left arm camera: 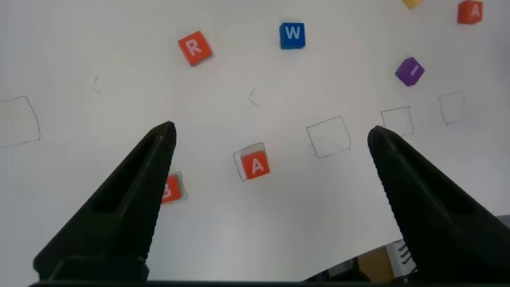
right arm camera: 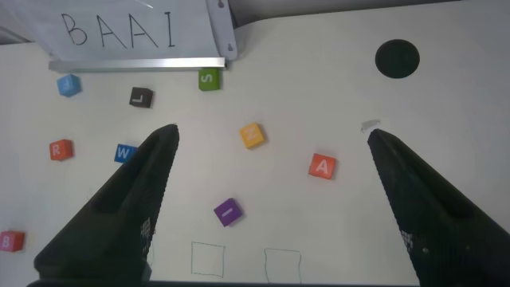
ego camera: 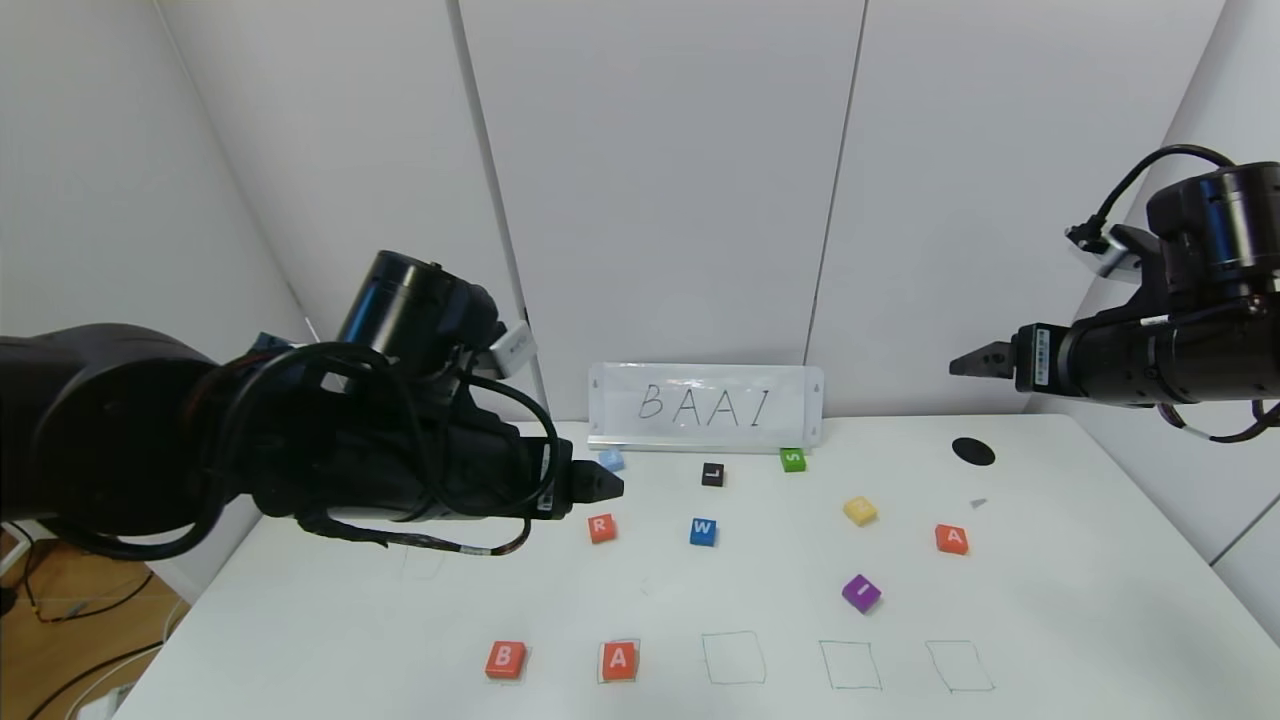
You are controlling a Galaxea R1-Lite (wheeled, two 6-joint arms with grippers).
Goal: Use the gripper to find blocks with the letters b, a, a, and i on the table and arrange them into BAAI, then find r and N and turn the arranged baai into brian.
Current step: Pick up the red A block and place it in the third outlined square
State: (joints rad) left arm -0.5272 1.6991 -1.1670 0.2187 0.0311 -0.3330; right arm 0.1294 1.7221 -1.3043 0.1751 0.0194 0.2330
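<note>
Head view: W block [ego camera: 703, 531] sits between R [ego camera: 601, 528] and I [ego camera: 861, 592]; both jaws wide, empty

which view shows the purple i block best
The right wrist view: the purple I block lies unobstructed between the open end effector's fingers, letter readable. The head view shows it small, right of centre, above the empty squares. The left wrist view catches it far off near the edge.

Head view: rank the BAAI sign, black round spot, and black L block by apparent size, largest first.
1. BAAI sign, by far the largest.
2. Black round spot.
3. Black L block, smallest.
All three lie toward the table's far edge, so camera distance barely skews the order.
</note>
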